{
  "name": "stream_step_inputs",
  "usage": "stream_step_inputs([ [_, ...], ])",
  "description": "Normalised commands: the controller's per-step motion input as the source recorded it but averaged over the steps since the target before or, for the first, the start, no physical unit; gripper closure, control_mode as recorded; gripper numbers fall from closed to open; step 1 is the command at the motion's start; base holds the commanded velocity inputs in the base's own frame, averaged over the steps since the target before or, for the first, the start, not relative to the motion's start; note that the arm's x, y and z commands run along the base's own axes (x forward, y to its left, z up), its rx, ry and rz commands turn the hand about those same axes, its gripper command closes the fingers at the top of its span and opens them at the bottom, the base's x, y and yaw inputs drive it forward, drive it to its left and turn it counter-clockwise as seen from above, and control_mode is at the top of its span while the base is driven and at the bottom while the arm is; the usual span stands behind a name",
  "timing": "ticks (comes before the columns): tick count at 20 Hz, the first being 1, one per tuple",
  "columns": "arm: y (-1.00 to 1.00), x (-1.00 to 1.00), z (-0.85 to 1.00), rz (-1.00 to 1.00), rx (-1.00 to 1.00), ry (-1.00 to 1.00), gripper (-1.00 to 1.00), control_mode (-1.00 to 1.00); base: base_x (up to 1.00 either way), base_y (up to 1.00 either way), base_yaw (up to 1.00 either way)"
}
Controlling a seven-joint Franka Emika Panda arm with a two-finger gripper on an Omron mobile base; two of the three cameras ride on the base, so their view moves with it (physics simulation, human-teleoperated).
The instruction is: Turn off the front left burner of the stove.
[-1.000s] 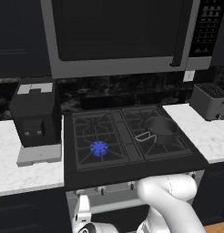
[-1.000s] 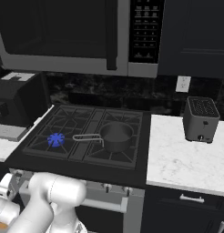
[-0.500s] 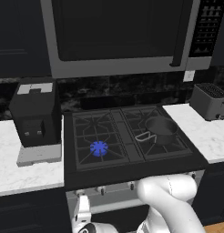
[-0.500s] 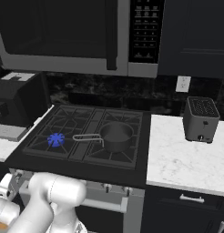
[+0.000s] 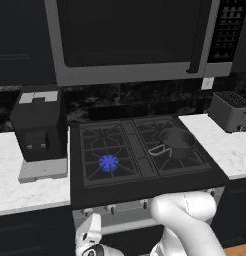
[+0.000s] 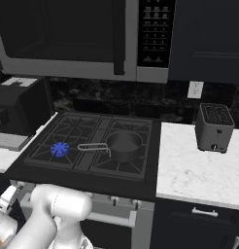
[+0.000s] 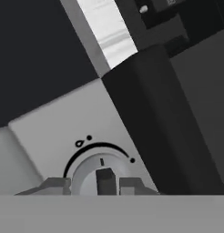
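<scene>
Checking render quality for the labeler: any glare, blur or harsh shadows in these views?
Left base view: flat even light, blue flame crisp. Right base view: soft, saucepan slightly fuzzy, no glare. Hand view: close and blocky, knob edges blurred, claw tips indistinct.

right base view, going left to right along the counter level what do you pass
coffee machine → blue flame on the front left burner → saucepan → bare marble counter → toaster
</scene>
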Motion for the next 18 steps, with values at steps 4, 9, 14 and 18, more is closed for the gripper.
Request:
stream_step_inputs([
  [4,-0.14,0.00,0.18,-0.10,0.53,0.04,1.00,-1.00,0.00,0.00,0.00],
  [9,-0.12,0.00,0.17,-0.11,0.53,0.02,1.00,-1.00,0.00,0.00,0.00],
  [14,-0.09,0.00,0.12,-0.11,0.53,0.02,1.00,-1.00,0.00,0.00,0.00],
  [18,-0.08,0.00,0.10,-0.13,0.50,0.03,1.00,-1.00,0.00,0.00,0.00],
])
